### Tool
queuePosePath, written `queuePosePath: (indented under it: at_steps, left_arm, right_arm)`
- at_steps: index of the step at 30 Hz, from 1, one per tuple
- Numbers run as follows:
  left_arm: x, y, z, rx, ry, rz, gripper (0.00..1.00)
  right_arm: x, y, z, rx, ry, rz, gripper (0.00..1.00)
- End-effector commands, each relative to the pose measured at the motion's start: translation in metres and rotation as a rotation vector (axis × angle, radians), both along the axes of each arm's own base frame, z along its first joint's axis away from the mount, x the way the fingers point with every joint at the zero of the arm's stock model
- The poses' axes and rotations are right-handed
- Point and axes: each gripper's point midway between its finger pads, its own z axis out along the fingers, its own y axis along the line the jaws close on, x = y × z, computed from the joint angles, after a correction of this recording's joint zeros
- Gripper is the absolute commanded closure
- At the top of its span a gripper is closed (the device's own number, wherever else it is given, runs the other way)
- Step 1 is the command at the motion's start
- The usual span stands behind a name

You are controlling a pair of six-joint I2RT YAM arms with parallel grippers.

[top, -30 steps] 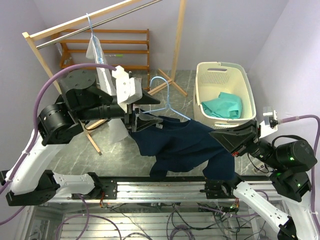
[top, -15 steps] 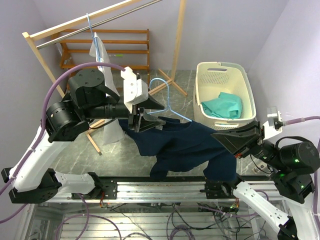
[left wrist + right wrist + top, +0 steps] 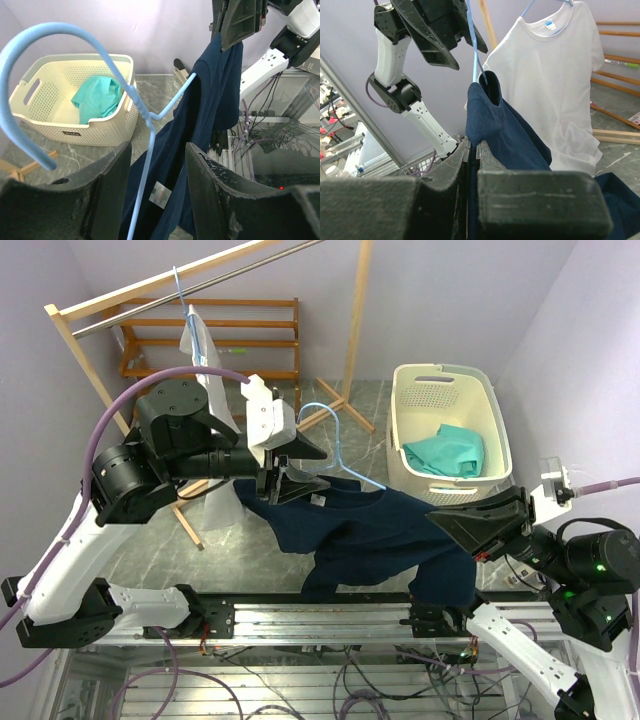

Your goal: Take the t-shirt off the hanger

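Observation:
A navy t-shirt [image 3: 370, 530] hangs stretched in the air between my two grippers, partly on a light blue hanger [image 3: 335, 430]. My left gripper [image 3: 322, 468] is open. In the left wrist view the hanger wire [image 3: 145, 110] runs down between its spread fingers [image 3: 100, 190], with the shirt [image 3: 210, 100] and its neck label behind. My right gripper [image 3: 435, 515] is shut on an edge of the navy shirt [image 3: 500, 130], pinched between its fingertips [image 3: 472, 145]. One hanger arm sticks out bare near the shirt's shoulder.
A white t-shirt [image 3: 205, 370] hangs on another hanger from the wooden clothes rail [image 3: 160, 285]. A cream laundry basket [image 3: 415, 380] holding a teal cloth [image 3: 450, 450] stands at the back right. A wooden rack [image 3: 250, 330] stands behind.
My left arm and the hanger have barely moved. My right gripper has moved only slightly to the right with the navy shirt.

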Motion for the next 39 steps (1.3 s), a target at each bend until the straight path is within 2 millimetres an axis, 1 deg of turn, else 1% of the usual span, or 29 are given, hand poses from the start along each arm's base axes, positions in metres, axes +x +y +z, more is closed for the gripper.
queuePosePath:
  at_steps: [1, 4, 8, 10, 12, 13, 14, 15, 18, 20, 21, 22, 24, 25, 26, 27, 30, 33, 35, 37, 39]
  left_arm:
    - [-0.002, 0.002, 0.005, -0.016, -0.008, 0.000, 0.43]
    - [-0.001, -0.002, 0.002, -0.012, 0.001, -0.009, 0.44]
    - [-0.002, -0.007, 0.004, -0.024, 0.004, -0.027, 0.47]
    - [-0.001, -0.011, 0.005, -0.023, 0.009, -0.037, 0.50]
    - [-0.001, -0.014, 0.004, -0.020, 0.016, -0.048, 0.63]
    - [0.000, -0.016, 0.002, -0.015, 0.023, -0.052, 0.78]
    - [0.001, -0.018, 0.000, -0.007, 0.029, -0.054, 0.91]
    - [0.002, -0.019, -0.002, 0.000, 0.034, -0.052, 0.93]
    - [0.005, -0.019, -0.008, 0.021, 0.036, -0.042, 0.93]
    - [0.008, -0.016, -0.008, 0.021, 0.022, -0.017, 0.93]
    - [0.009, -0.013, -0.006, 0.019, 0.013, 0.002, 0.93]
    - [0.011, -0.010, -0.004, 0.018, 0.001, 0.019, 0.93]
    - [0.015, -0.003, 0.000, 0.023, -0.019, 0.061, 0.93]
    - [0.015, 0.001, 0.003, 0.025, -0.028, 0.070, 0.93]
    - [0.015, 0.004, 0.005, 0.029, -0.034, 0.078, 0.93]
    - [0.014, 0.007, 0.008, 0.028, -0.040, 0.086, 0.93]
    - [0.012, 0.014, 0.015, 0.025, -0.050, 0.102, 0.93]
    - [0.012, 0.019, 0.019, 0.014, -0.060, 0.113, 0.93]
    - [0.011, 0.018, 0.020, 0.010, -0.059, 0.108, 0.93]
    - [0.010, 0.016, 0.020, 0.011, -0.056, 0.099, 0.93]
    - [0.009, 0.014, 0.020, 0.011, -0.051, 0.090, 0.93]
  right_arm:
    - [-0.024, -0.009, 0.033, 0.094, -0.103, 0.041, 1.00]
    - [-0.025, -0.009, 0.035, 0.104, -0.103, 0.052, 1.00]
    - [-0.025, -0.008, 0.035, 0.103, -0.100, 0.057, 1.00]
    - [-0.024, -0.008, 0.034, 0.101, -0.097, 0.052, 1.00]
    - [-0.023, -0.007, 0.033, 0.099, -0.093, 0.054, 1.00]
    - [-0.023, -0.007, 0.032, 0.098, -0.092, 0.053, 1.00]
    - [-0.022, -0.007, 0.031, 0.097, -0.091, 0.051, 1.00]
    - [-0.022, -0.007, 0.031, 0.095, -0.090, 0.049, 1.00]
    - [-0.020, -0.009, 0.028, 0.087, -0.083, 0.031, 1.00]
    - [-0.016, -0.011, 0.023, 0.072, -0.068, 0.004, 1.00]
    - [-0.014, -0.013, 0.020, 0.064, -0.058, -0.015, 0.98]
    - [-0.011, -0.015, 0.015, 0.049, -0.045, -0.036, 0.88]
    - [-0.005, -0.021, 0.002, 0.020, -0.010, -0.096, 0.64]
    - [-0.001, -0.026, -0.005, 0.001, 0.006, -0.136, 0.53]
    - [0.000, -0.031, -0.013, -0.019, 0.021, -0.160, 0.46]
    - [0.003, -0.036, -0.020, -0.031, 0.040, -0.197, 0.42]
    - [0.001, -0.048, -0.037, -0.059, 0.074, -0.248, 0.37]
    - [-0.001, -0.053, -0.047, -0.078, 0.093, -0.266, 0.36]
    - [0.000, -0.055, -0.050, -0.085, 0.097, -0.277, 0.36]
    - [0.005, -0.055, -0.053, -0.092, 0.105, -0.294, 0.36]
    - [0.011, -0.055, -0.056, -0.107, 0.114, -0.314, 0.41]
